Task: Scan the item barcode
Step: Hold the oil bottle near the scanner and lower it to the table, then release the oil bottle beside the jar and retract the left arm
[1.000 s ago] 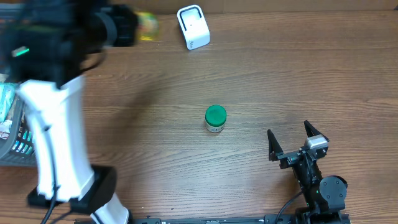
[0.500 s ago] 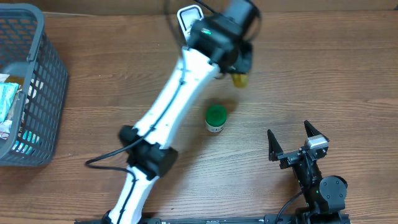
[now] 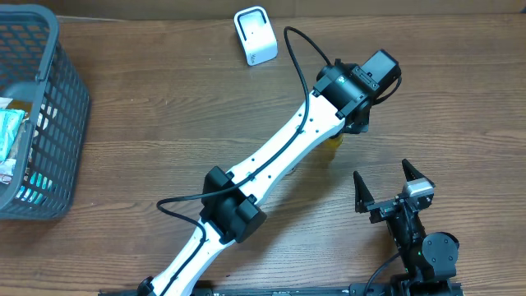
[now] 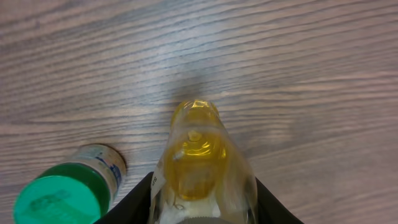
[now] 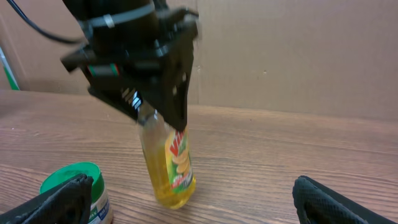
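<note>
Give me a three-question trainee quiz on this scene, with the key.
1. True or false: the left gripper is clamped on the yellow bottle.
2. What stands beside the bottle? A) green-lidded jar B) red mug C) blue box
3. Fill in: the right gripper has its jaws ____.
Key: 1 true; 2 A; 3 open.

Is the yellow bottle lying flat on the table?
No, the yellow bottle is upright, its top clamped by the left gripper.
</note>
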Robot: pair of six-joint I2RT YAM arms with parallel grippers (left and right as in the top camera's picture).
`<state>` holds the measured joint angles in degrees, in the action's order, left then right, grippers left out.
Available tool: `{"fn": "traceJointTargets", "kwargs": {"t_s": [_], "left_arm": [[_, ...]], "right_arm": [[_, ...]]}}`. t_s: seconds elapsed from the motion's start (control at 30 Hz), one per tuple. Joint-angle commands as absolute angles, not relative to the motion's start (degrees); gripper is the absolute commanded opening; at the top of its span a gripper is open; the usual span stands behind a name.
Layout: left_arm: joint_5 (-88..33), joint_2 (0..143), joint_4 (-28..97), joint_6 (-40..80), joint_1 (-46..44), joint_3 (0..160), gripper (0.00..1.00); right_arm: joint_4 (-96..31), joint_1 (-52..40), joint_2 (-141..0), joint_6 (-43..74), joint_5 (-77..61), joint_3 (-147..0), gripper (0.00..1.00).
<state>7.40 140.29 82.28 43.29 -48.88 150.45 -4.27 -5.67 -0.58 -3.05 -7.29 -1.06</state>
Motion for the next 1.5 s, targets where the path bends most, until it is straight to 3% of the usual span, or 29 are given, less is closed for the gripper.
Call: {"fn": "traceJointTargets", "kwargs": {"t_s": [0.0, 0.93, 1.2, 1.47], "left_arm": [[9.4, 142.7, 82.3, 47.7, -48.9, 150.9, 0.35], [7.5, 144.1, 83.9, 47.8, -50.0, 148.0, 0.42], [7.4, 144.1, 83.5, 47.8, -50.0, 146.7, 0.6], [7.5, 142.6, 83.5, 47.1, -48.7, 148.0, 1.0]], "right_arm": [[-4.0, -5.7, -0.2, -3.0, -7.6, -0.4, 1.0], [-4.0, -5.7, -0.2, -3.0, -7.6, -0.4, 1.0], [-4.0, -5.7, -0.2, -3.0, -7.6, -0.4, 1.0], [-4.0, -5.7, -0.2, -3.0, -7.6, -0.4, 1.0]]}}
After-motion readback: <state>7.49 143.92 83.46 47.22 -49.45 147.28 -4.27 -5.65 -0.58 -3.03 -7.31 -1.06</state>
